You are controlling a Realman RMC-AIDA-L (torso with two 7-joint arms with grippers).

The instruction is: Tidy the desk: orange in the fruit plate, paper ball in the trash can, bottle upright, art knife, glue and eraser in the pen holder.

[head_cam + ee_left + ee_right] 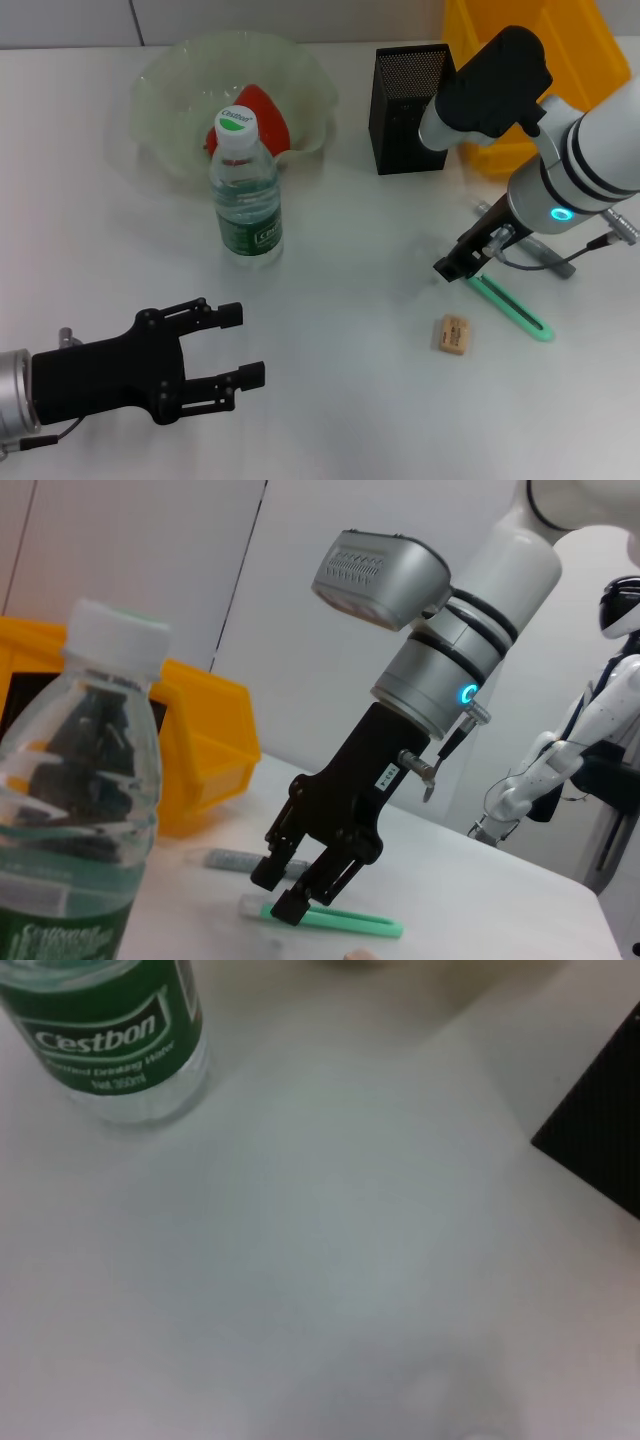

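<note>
The water bottle (245,190) stands upright in front of the fruit plate (170,110), which holds an orange-red fruit (265,112). The green art knife (510,305) lies flat on the table, and the tan eraser (453,334) lies beside it. A grey glue stick (545,256) lies just behind the knife. My right gripper (457,264) is down at the knife's far end, fingers slightly apart on either side of it in the left wrist view (280,892). My left gripper (242,345) is open and empty at the front left. The black pen holder (410,95) stands at the back. No paper ball shows.
A yellow bin (560,50) stands at the back right, beside the pen holder. The right wrist view shows the bottle's base (110,1040) and a corner of the pen holder (600,1150) with bare table between them.
</note>
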